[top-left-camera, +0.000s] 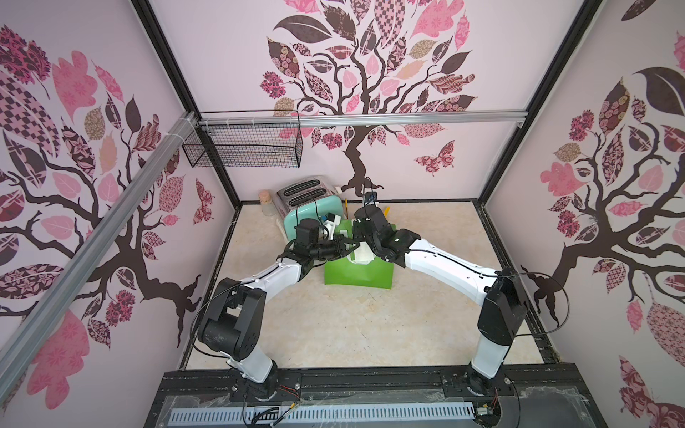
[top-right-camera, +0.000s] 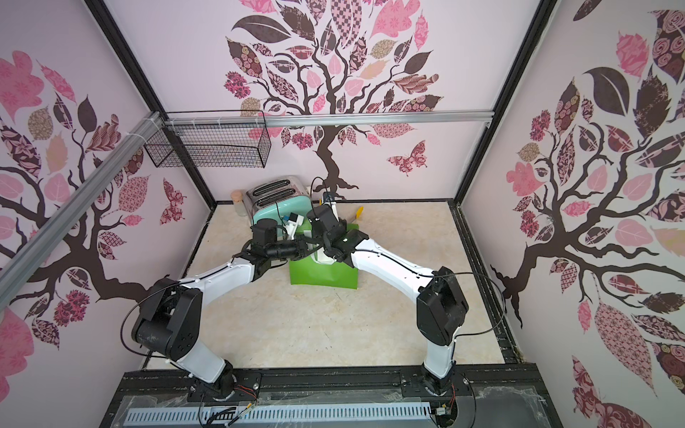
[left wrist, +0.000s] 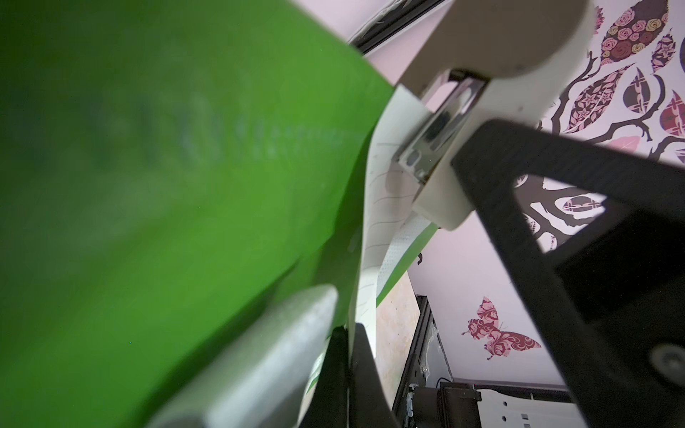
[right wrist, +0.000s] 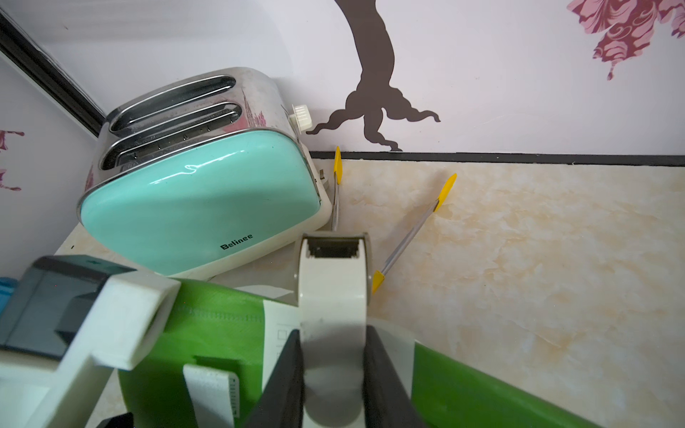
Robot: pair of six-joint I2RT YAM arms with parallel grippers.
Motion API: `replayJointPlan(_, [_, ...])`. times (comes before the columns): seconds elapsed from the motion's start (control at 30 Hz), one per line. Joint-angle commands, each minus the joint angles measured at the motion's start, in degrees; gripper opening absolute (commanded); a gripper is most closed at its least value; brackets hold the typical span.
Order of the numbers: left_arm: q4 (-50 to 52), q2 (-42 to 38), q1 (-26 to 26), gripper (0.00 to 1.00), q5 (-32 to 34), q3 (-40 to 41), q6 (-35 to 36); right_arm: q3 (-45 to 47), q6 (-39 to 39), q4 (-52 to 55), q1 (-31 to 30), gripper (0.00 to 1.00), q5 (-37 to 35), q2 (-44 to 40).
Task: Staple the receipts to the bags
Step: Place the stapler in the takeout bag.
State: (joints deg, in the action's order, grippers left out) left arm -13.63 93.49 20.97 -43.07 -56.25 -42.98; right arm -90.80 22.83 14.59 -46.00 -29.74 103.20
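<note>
Stapling step, beside mint toaster (right wrist: 200, 192): your left fingers (left wrist: 367, 374) pinched white paper receipt (left wrist: 383, 189) to flat green bag (left wrist: 185, 185); right fingers (right wrist: 285, 381) clasped white stapler (right wrist: 333, 289); next probably needed squeezing.

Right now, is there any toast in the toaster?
Empty: the toaster shows two dark slots with nothing sticking out.
</note>
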Motion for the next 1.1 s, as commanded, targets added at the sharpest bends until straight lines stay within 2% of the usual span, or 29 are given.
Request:
replayJointPlan(0.0, [0.53,0.20,-0.41,0.00,-0.43,-2.72,0.71,-2.23,2.28,3.62,-0.28,0.11,-0.39,1.61])
replayJointPlan(0.2, [0.50,0.27,-0.41,0.00,-0.09,-2.56,0.86,-2.73,4.36,5.00,-0.23,0.13,0.32,2.05])
replayJointPlan(0.63, [0.44,1.50,-0.42,0.00,0.35,-2.88,1.43,-3.19,8.24,9.06,-0.31,0.21,6.65,2.21])
replayJointPlan(0.73, [0.38,1.87,-0.44,0.00,0.22,-3.08,1.56,-2.37,8.17,8.79,-0.32,0.28,7.00,1.66])
replayJointPlan(0.87, [0.70,1.68,-0.44,0.00,0.15,-2.90,1.86,-2.24,6.74,8.35,-0.32,0.46,6.97,0.50])
replayJointPlan(1.07, [2.02,1.52,-0.46,0.00,0.04,-2.88,2.92,-1.88,5.13,8.59,-0.23,0.54,7.41,-1.18])
